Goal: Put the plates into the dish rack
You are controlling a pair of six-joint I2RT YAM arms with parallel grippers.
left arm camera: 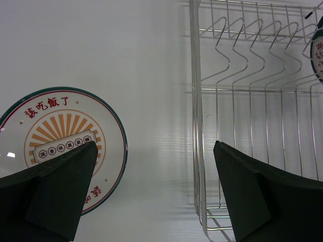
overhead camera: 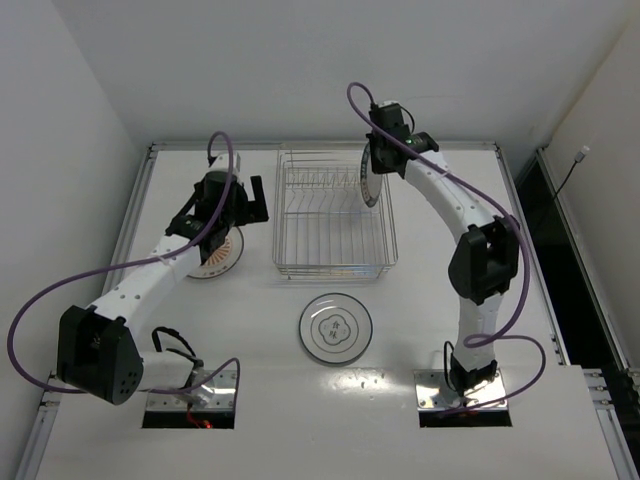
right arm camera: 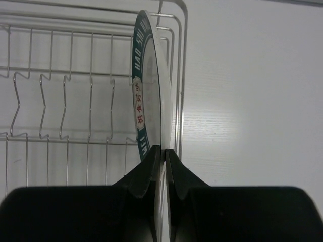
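The silver wire dish rack (overhead camera: 335, 222) stands at the table's middle back. My right gripper (right arm camera: 162, 150) is shut on the rim of the dark-rimmed plate (right arm camera: 151, 85) and holds it upright on edge at the rack's right end (overhead camera: 368, 178). The orange-centred plate (overhead camera: 218, 255) lies flat left of the rack, partly under my left arm; it shows in the left wrist view (left arm camera: 60, 136). My left gripper (overhead camera: 256, 200) is open and empty above the table between that plate and the rack (left arm camera: 242, 101). The flower-outline plate (overhead camera: 335, 328) lies flat in front of the rack.
Purple cables loop off both arms. The table's raised metal edges run along the left, back and right sides. The arm bases sit at the near edge.
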